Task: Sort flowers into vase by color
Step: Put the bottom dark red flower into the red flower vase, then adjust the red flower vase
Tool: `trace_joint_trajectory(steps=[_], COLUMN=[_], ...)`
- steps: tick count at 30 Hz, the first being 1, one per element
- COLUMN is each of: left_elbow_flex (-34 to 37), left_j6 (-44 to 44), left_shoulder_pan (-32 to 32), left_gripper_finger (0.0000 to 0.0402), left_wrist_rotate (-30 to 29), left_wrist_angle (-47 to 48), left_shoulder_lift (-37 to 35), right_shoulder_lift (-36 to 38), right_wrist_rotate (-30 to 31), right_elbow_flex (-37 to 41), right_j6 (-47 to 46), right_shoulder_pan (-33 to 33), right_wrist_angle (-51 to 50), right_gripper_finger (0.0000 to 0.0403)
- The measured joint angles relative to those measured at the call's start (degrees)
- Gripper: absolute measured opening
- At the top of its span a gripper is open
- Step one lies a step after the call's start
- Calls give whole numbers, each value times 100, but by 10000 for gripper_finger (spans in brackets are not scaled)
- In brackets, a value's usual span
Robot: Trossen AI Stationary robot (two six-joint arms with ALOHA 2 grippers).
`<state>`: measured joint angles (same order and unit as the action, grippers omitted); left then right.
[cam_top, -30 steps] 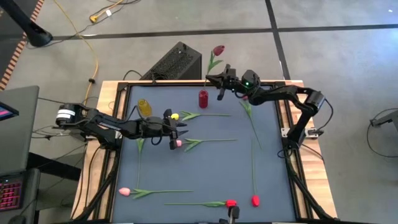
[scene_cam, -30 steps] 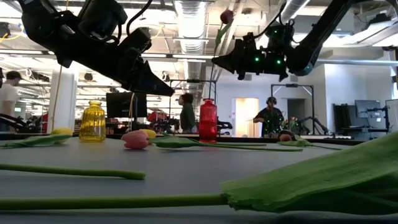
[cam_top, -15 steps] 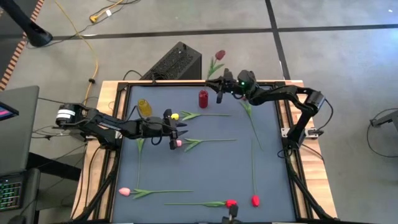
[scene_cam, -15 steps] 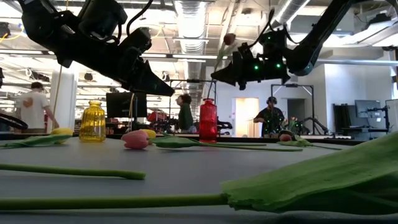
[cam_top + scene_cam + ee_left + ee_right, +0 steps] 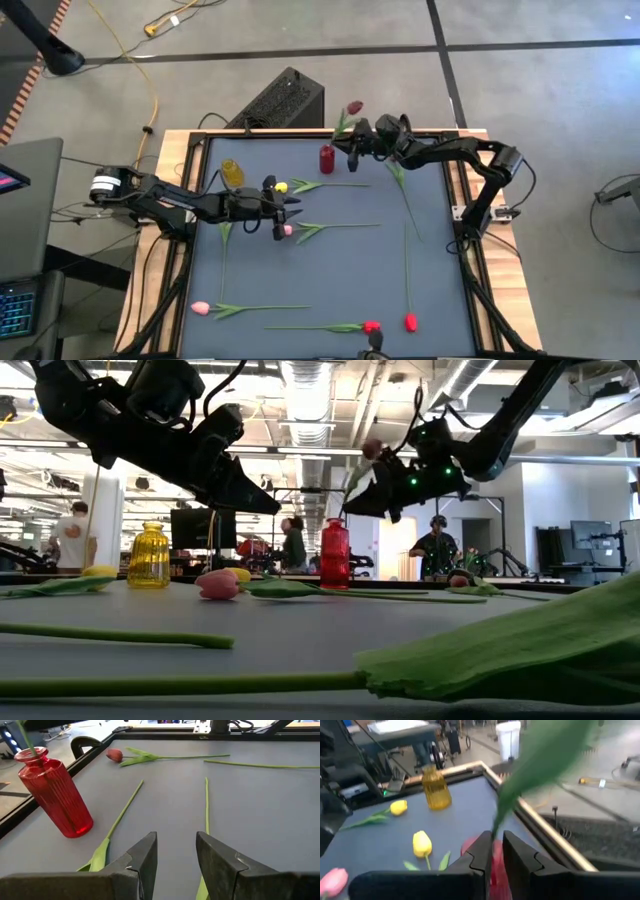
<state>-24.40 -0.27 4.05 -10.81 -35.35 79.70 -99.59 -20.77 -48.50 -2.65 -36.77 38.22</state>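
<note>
high view, right gripper (image 5: 352,142): at the far edge of the dark grey table (image 5: 340,270), just right of the red ribbed glass vase (image 5: 327,158); a dark maroon tulip on a thin green stem (image 5: 353,108) rises beside it, head out past the far edge.
high view, left gripper (image 5: 285,208): over the left-centre of the table, between a yellow tulip (image 5: 282,187) and a pink tulip (image 5: 287,230) lying on the mat, holding nothing.
high view, yellow ribbed glass vase (image 5: 232,172): far left of the table, empty.
high view, other flowers: pink tulip near left (image 5: 201,308), two red tulips at the near edge (image 5: 372,326) (image 5: 410,322), one stem with leaves lying at far right (image 5: 402,192).
low view, right gripper (image 5: 352,507): up in the air just right of the red vase (image 5: 334,553), maroon head (image 5: 372,449) above it.
low view, left gripper (image 5: 262,502): hanging above the pink tulip (image 5: 217,584); yellow vase (image 5: 149,556) at far left.
low view, room: people stand behind the table.
left wrist view, left fingers (image 5: 143,861): parted, gap bare, table showing between; red vase (image 5: 54,796) off to one side with a stem in its neck.
right wrist view, right fingers (image 5: 482,851): narrow gap with the green stem (image 5: 496,824) running through it; cannot tell if pinched or just let go; red vase partly hidden right behind the fingers, yellow vase (image 5: 435,786) farther off.
</note>
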Motion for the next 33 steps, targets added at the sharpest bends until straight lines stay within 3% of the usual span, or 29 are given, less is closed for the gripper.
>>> trace_joint_trajectory(steps=[9,14,20,24,33], left_elbow_flex=[0,0,0,0,0], left_j6=[-24,-24,-60,-107,-109], left_shoulder_pan=[0,0,0,0,0], left_gripper_finger=[125,125,125,125,125], left_wrist_rotate=[0,0,-5,-11,-9], left_wrist_angle=[2,35,238,297,299], left_shoulder_lift=[0,0,0,0,0], right_shoulder_lift=[4,20,-25,11,54], right_wrist_rotate=[-14,-105,1,34,28], right_elbow_flex=[-769,-1510,-2198,-2251,-2244], right_j6=[288,887,1237,1241,1217], right_shoulder_pan=[57,190,332,297,306], right_wrist_angle=[-2004,-4081,-7143,-8249,-8542], right_gripper_finger=[190,237,242,235,225])
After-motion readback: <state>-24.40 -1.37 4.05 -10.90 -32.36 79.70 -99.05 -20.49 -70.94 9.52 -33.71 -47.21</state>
